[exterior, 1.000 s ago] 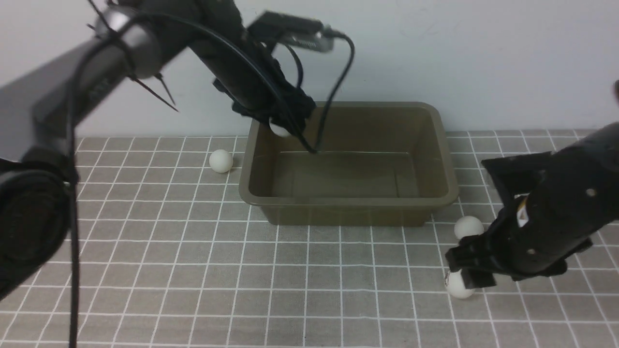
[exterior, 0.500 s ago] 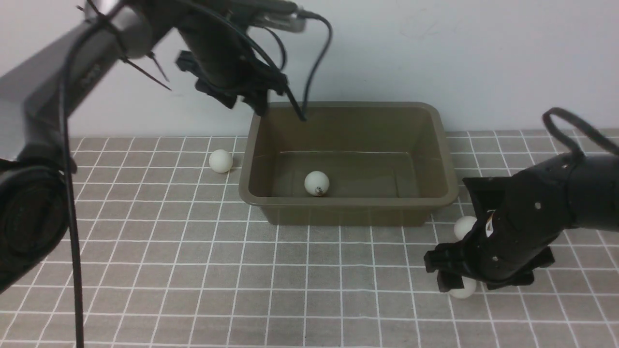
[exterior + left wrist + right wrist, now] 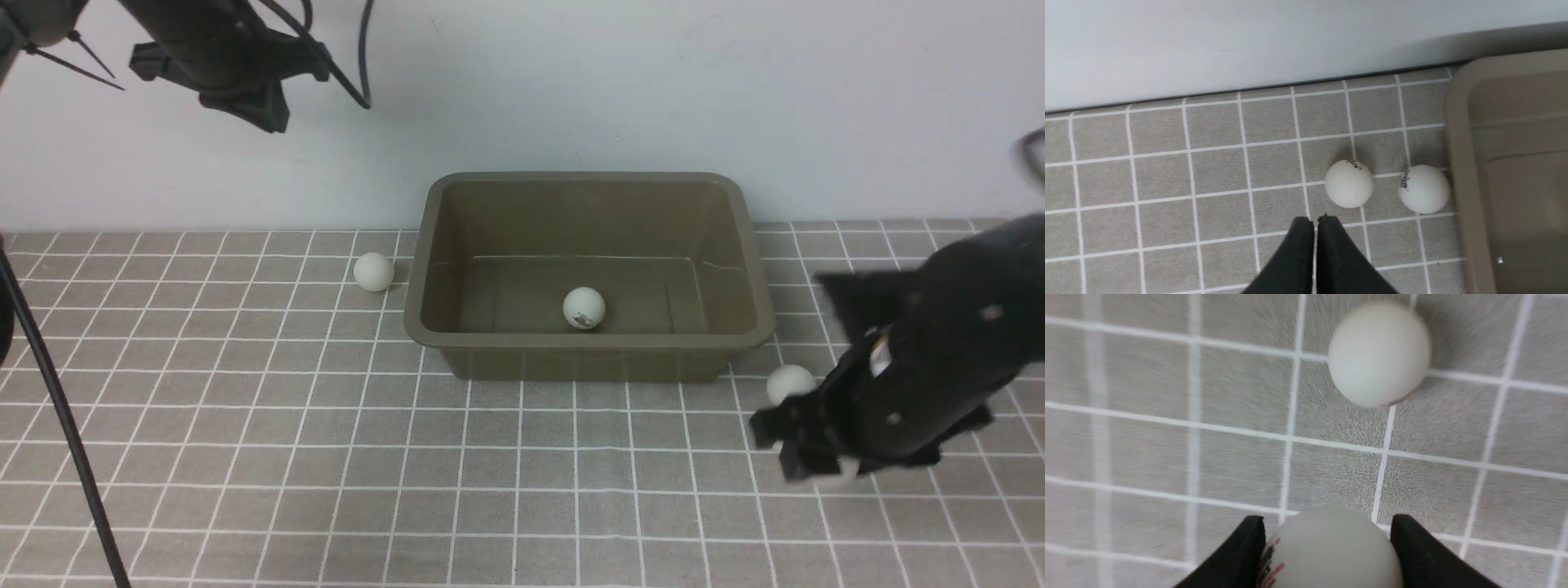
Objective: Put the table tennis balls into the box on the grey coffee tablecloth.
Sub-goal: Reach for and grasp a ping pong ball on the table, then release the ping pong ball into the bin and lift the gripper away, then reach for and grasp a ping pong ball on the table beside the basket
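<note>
The olive-brown box (image 3: 755,327) stands at the back of the grey coffee tablecloth (image 3: 245,408) with one table tennis ball (image 3: 584,308) inside. My right gripper (image 3: 816,472) is shut on a ball with red and dark print (image 3: 1331,547), just above the cloth right of the box. Another ball (image 3: 790,384) lies beside it and shows in the right wrist view (image 3: 1379,355). My left gripper (image 3: 273,122) is shut and empty, high at the back left. Its wrist view shows two balls (image 3: 1349,183) (image 3: 1423,189) next to the box's left wall (image 3: 1457,163). Only one (image 3: 373,272) shows in front.
A white wall rises right behind the box and the cloth's back edge. A black cable (image 3: 57,392) hangs down from the left arm at the far left. The gridded cloth covers the whole table.
My left gripper let its ball fall into the box, then rose and swung back left. The ball rolled right inside the box. My right gripper closed on its ball.
</note>
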`<state>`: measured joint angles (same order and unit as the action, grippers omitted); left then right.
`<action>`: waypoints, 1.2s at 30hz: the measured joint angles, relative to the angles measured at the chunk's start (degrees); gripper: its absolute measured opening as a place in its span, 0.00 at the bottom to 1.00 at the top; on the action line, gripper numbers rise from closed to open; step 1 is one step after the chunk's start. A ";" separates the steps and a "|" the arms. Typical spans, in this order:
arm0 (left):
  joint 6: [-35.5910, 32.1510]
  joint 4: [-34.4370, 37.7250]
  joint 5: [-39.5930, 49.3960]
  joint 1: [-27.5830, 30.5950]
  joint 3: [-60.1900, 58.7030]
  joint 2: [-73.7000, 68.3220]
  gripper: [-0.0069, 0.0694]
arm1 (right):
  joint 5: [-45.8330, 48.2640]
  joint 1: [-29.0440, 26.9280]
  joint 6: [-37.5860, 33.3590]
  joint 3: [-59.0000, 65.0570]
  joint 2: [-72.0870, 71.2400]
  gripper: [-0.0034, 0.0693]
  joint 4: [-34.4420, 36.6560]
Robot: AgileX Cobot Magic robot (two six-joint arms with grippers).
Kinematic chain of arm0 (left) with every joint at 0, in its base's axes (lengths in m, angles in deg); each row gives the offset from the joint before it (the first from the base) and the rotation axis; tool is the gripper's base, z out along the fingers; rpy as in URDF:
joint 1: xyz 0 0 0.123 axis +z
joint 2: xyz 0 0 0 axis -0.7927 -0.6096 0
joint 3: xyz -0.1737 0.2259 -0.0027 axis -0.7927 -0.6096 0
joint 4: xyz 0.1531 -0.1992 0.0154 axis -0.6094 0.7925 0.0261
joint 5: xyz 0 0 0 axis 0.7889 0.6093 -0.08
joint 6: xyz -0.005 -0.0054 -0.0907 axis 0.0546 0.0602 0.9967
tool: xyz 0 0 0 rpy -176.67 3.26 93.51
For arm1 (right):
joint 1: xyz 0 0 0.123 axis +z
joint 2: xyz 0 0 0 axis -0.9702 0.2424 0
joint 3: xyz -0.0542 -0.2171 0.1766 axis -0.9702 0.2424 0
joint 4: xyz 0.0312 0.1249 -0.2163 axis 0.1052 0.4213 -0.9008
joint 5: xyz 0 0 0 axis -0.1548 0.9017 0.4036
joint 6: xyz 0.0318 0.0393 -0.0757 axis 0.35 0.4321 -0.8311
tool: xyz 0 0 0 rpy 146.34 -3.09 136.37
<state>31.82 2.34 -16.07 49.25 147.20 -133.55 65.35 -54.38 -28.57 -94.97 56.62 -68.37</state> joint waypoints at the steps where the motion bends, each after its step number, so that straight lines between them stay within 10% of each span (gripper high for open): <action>1: -0.68 0.00 0.00 0.19 0.00 -0.39 0.08 | 0.36 0.00 -0.15 -1.81 -2.47 0.54 0.00; 6: -5.37 0.96 0.00 0.17 0.20 -3.74 0.14 | 1.07 0.00 -2.81 -13.26 -2.83 0.54 0.00; 11: -7.08 3.92 -0.05 -0.86 0.20 -10.17 0.44 | 4.61 0.00 -4.74 -29.58 9.49 0.54 0.31; 20: -7.27 4.59 -0.61 -2.96 0.20 -16.38 0.84 | 16.15 0.00 -7.15 -44.93 22.25 0.94 0.31; 27: -7.53 4.26 -5.31 -3.52 0.20 -18.25 0.85 | 20.36 0.00 -11.54 -46.18 18.62 0.90 0.00; 36: -7.70 1.93 -8.06 -3.52 0.20 -20.44 0.54 | 21.09 0.00 -11.25 -46.05 2.31 0.59 -5.11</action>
<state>24.12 4.27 -24.13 45.73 147.40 -153.99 86.44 -54.38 -39.82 -141.03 58.93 -73.47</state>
